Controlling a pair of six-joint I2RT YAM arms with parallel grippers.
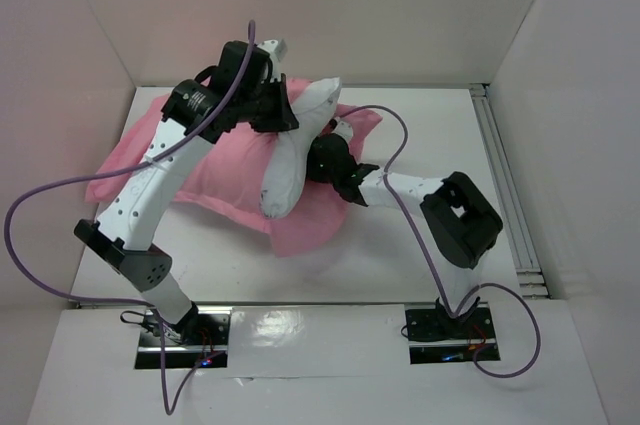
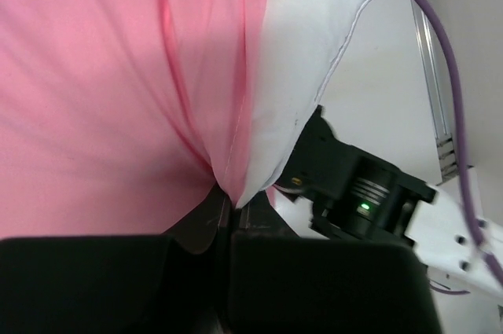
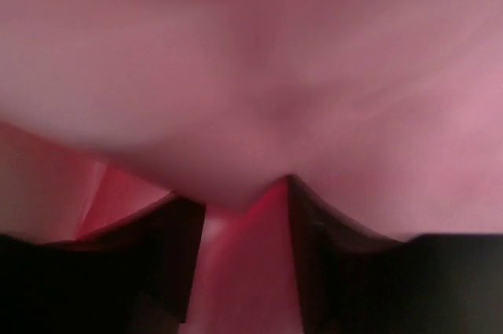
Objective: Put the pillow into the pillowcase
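The pink satin pillowcase (image 1: 215, 170) lies across the table. The white pillow (image 1: 290, 160) sticks out of its right end, bent and standing up between the two grippers. My left gripper (image 1: 287, 110) is at the pillow's far top. In the left wrist view this gripper (image 2: 225, 207) is shut on the pillowcase (image 2: 102, 90) hem, with a fold of the pillow (image 2: 302, 43) pinched beside it. My right gripper (image 1: 322, 157) presses against the pillow's right side. In its wrist view the right gripper (image 3: 244, 232) is open, with pink cloth (image 3: 259, 59) all around it.
White walls (image 1: 90, 25) enclose the table on three sides. A metal rail (image 1: 505, 180) runs along the right edge. Purple cables (image 1: 400, 160) loop over both arms. The right arm's wrist (image 2: 357, 196) sits just right of the left gripper.
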